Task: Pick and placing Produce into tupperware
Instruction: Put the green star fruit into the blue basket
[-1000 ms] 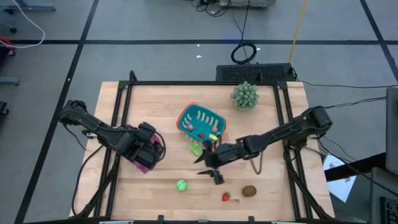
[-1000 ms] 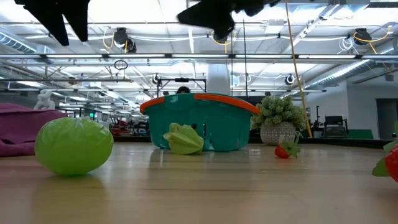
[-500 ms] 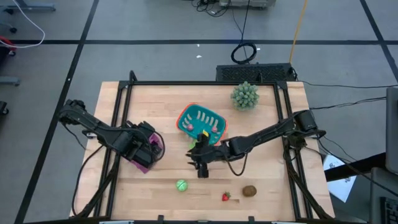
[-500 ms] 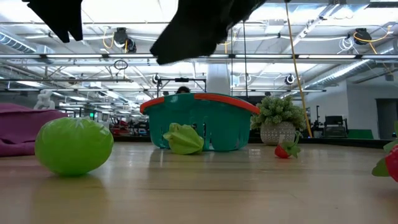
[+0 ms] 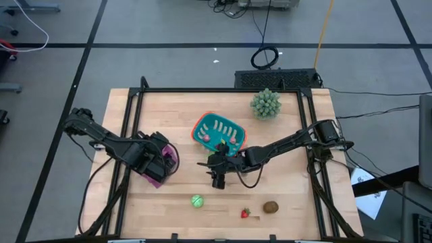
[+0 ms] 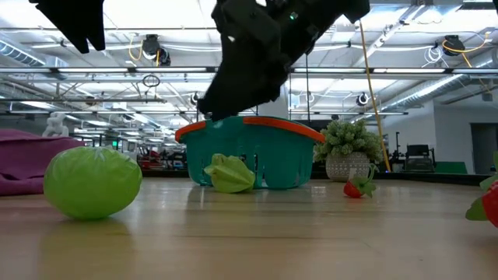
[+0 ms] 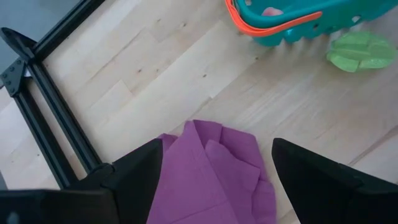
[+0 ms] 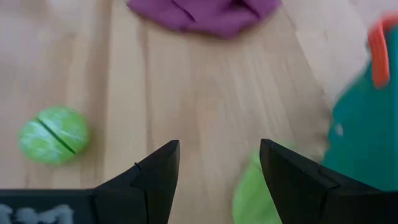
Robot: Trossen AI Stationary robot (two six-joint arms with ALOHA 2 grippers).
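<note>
Right tool (image 5: 217,181) hangs spread and empty just off the teal slotted plastic basket with the orange rim (image 5: 204,122). The crumpled light-green toy leaf piece (image 8: 255,199) sits right under it at 6 o'clock from the basket, touching its wall. Basket holds a few small pieces already. Left tool (image 7: 208,174) is spread over the purple cloth (image 7: 211,168), way farther off

You see a pale wooden table (image 5: 290,135) with a smooth, matt grain, framed by black metal rails (image 5: 135,128). The basket (image 6: 257,159) looks like glossy teal plastic with an orange rim. The purple cloth (image 7: 214,168) is soft and matt. The round green piece (image 6: 92,183) shines like smooth plastic.
</note>
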